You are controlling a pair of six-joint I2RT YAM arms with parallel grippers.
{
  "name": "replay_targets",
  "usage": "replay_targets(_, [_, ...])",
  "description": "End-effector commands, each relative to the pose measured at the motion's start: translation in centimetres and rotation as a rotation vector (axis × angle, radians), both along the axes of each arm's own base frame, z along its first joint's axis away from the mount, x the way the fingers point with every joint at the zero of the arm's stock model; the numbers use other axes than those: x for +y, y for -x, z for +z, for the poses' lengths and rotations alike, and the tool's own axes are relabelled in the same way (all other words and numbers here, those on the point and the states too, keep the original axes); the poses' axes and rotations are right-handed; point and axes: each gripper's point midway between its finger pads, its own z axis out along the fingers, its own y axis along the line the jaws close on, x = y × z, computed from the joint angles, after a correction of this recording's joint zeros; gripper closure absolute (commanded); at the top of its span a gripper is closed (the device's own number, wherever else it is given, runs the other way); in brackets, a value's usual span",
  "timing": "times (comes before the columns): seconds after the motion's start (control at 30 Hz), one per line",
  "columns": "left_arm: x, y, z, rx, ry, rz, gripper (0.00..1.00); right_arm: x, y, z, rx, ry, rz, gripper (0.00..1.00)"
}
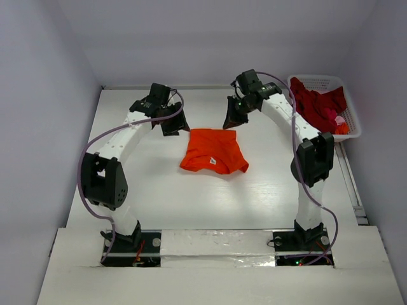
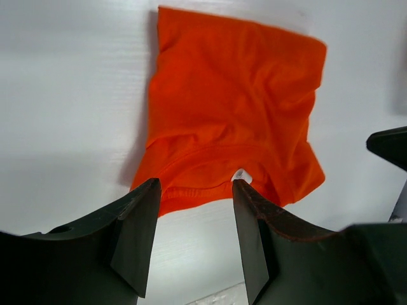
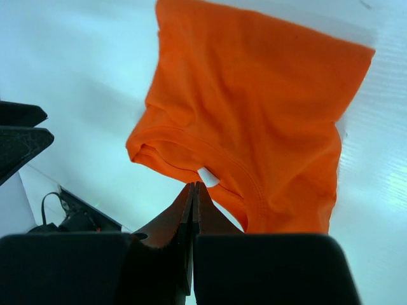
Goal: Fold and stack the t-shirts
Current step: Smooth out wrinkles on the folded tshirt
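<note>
The bright orange t-shirt (image 1: 213, 151) lies spread out on the white table in the middle, its small white neck label (image 2: 241, 175) at the collar edge. It fills the left wrist view (image 2: 235, 108) and the right wrist view (image 3: 267, 114). My left gripper (image 1: 175, 125) hovers just behind the shirt's far left corner, jaws open and empty (image 2: 196, 190). My right gripper (image 1: 234, 117) hovers behind the far right corner, jaws pressed together with nothing between them (image 3: 194, 187). Dark red t-shirts (image 1: 315, 101) lie heaped in the basket.
A white plastic lattice basket (image 1: 318, 79) stands at the far right of the table, with a bit of pink and orange cloth (image 1: 340, 122) at its near end. The white walls close in the table at the back and sides.
</note>
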Motion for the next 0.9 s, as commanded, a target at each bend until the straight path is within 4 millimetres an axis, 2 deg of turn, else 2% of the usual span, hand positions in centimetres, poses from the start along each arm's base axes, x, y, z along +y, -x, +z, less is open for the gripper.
replay_targets(0.0, [0.2, 0.9, 1.7, -0.054, 0.019, 0.002, 0.54, -0.2, 0.2, 1.3, -0.043, -0.009, 0.005, 1.0])
replay_targets(0.1, [0.3, 1.1, 2.1, -0.067, 0.022, 0.008, 0.54, -0.5, 0.3, 1.0, -0.04, 0.005, 0.004, 1.0])
replay_targets(0.17, [-0.2, 1.4, 2.4, -0.068, 0.033, -0.007, 0.54, -0.7, 0.3, 1.1, -0.048, 0.015, 0.006, 1.0])
replay_targets(0.2, [-0.9, 1.8, 2.2, -0.058, 0.037, -0.028, 0.54, -0.9, 0.3, 0.8, -0.047, 0.026, 0.003, 0.96])
replay_targets(0.33, [-2.5, 3.0, 0.9, -0.015, 0.026, -0.072, 0.54, -1.7, -0.1, -0.8, -0.033, 0.086, -0.023, 1.0])
replay_targets(0.53, [-4.2, 3.7, -1.0, 0.017, 0.035, -0.094, 0.55, -2.3, -1.3, -3.7, 0.001, 0.13, -0.076, 1.0])
replay_targets(0.6, [-4.3, 3.6, -1.7, 0.032, 0.031, -0.094, 0.56, -2.3, -1.3, -4.5, 0.02, 0.136, -0.074, 1.0])
replay_targets(0.67, [-5.3, 4.3, -2.0, 0.044, 0.029, -0.124, 0.56, -2.2, -1.2, -5.7, 0.043, 0.143, -0.068, 1.0])
replay_targets(0.87, [-5.9, 5.9, -4.6, 0.103, -0.014, -0.164, 0.57, -2.1, -1.4, -8.4, 0.091, 0.163, -0.068, 1.0])
